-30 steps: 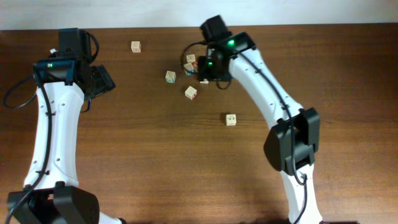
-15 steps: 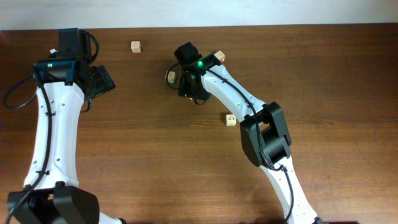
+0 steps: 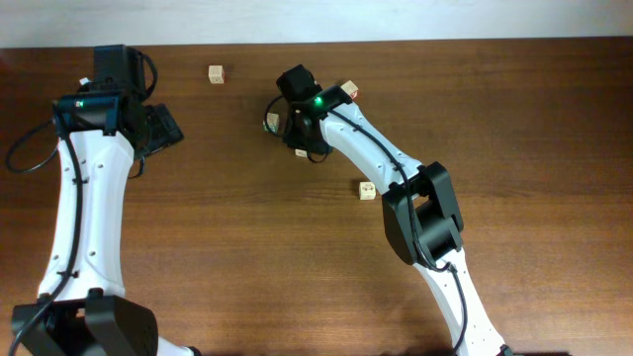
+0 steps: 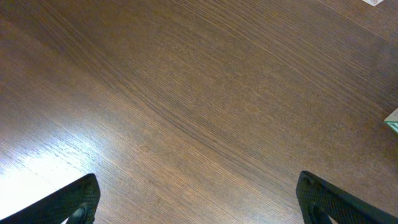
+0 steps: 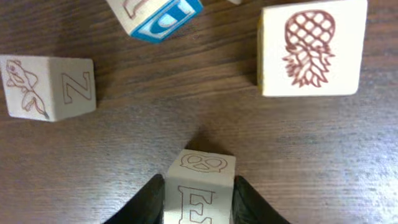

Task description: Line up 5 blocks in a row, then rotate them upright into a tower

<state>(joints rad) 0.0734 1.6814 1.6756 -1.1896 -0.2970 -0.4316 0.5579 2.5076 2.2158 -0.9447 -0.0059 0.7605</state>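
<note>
My right gripper [image 5: 200,200] is shut on a light-wood block [image 5: 200,180] printed with a letter E and a pretzel. Its dark fingers [image 5: 152,200] press against both sides of the block. Around it on the table lie a pineapple block [image 5: 311,48], a Z block [image 5: 50,87] and a tilted block with blue print [image 5: 158,15]. From overhead, the right gripper [image 3: 305,133] covers this cluster, and only two blocks peek out, one at its left and one just below it. My left gripper [image 4: 199,208] is open over bare wood at the table's left [image 3: 163,127].
Single cubes lie apart: one at the back [image 3: 216,74], one with a red edge by the right arm [image 3: 349,90], one toward the middle [image 3: 367,190]. A cube corner [image 4: 392,119] shows at the right edge of the left wrist view.
The right arm swung left over the cluster of blocks, and its jaws closed on the E block. The left arm has not moved.
</note>
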